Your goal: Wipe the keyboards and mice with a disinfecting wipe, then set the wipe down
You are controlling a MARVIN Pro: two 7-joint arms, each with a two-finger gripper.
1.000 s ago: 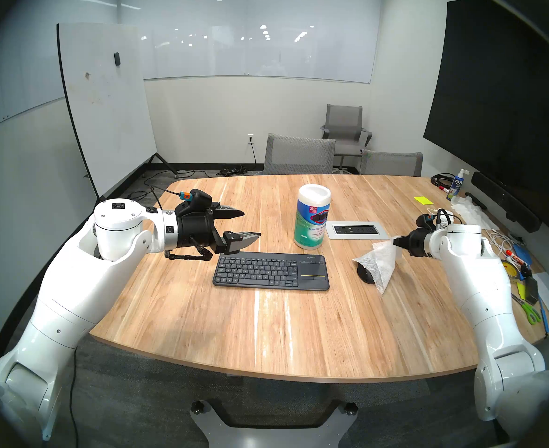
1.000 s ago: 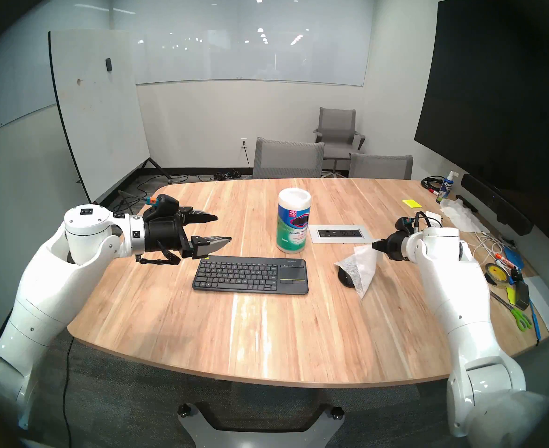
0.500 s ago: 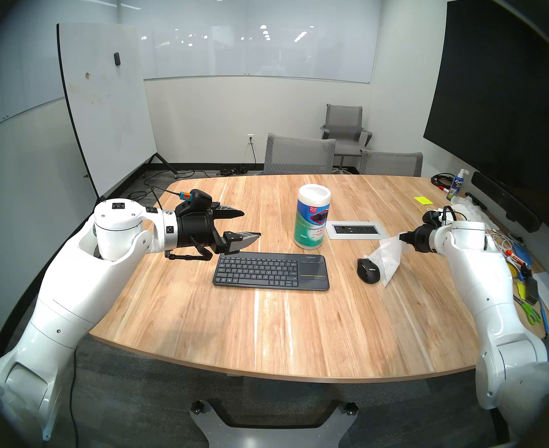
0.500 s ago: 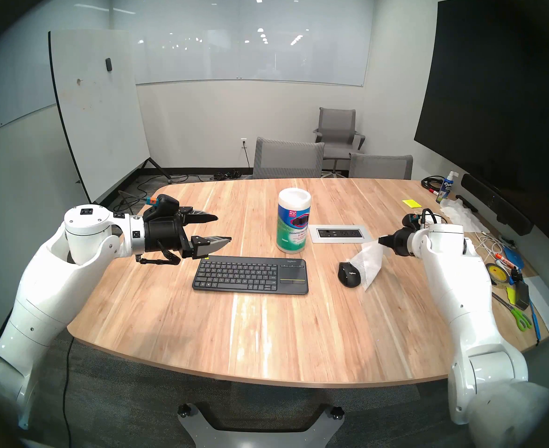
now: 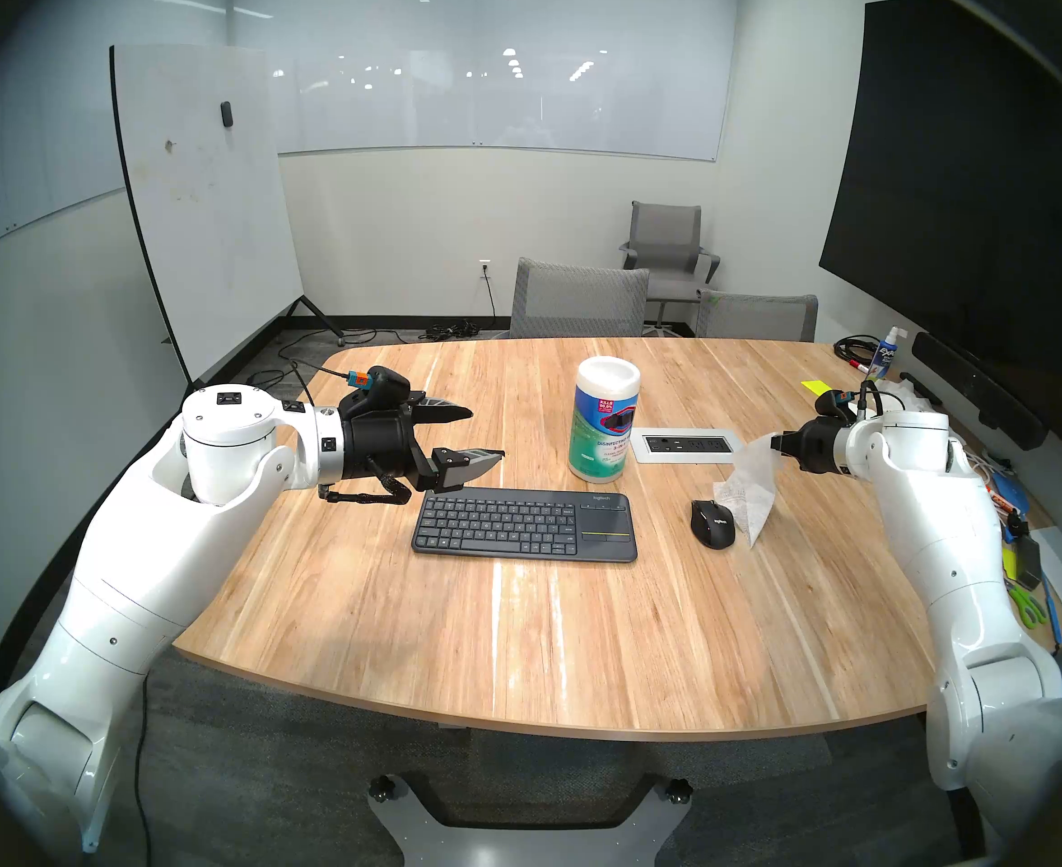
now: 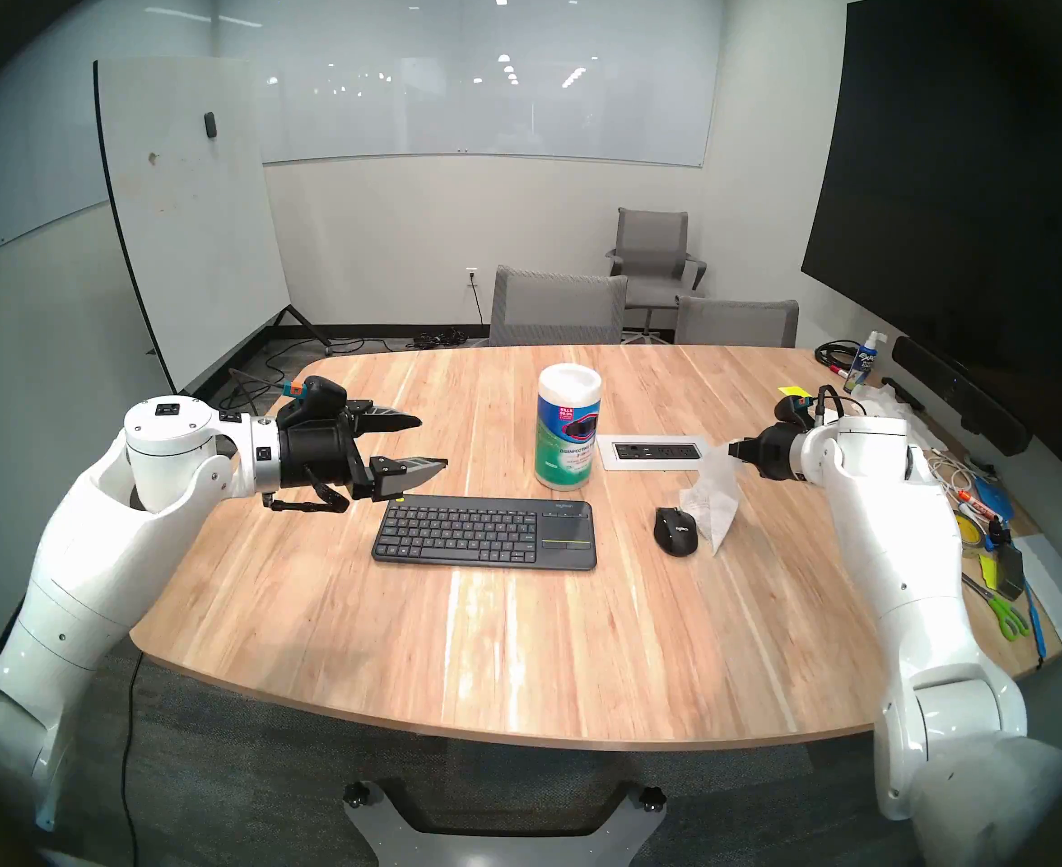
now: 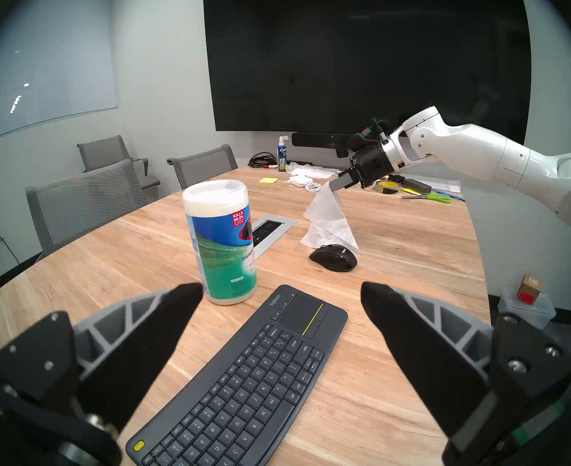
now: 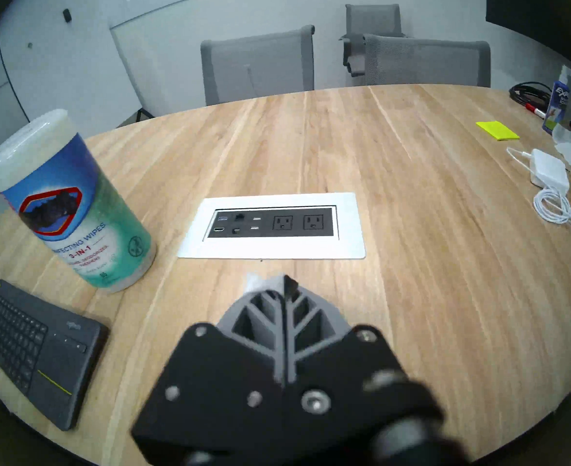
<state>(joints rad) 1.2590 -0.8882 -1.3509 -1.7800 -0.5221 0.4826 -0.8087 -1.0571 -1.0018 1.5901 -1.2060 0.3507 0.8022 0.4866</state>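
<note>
Lifted off the mouse (image 5: pixel 712 523), the wipe (image 5: pixel 748 493) hangs pinched in the right tool (image 5: pixel 777 456); left tool (image 5: pixel 475 435) gapes wide, so setting down seems next.

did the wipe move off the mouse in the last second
Yes. The wipe, pinched in the right gripper, has slid right, away from the keyboard, uncovering the mouse, which it draped earlier.

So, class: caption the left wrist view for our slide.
Open left gripper over keyboard; right gripper dangles wipe behind mouse.
</note>
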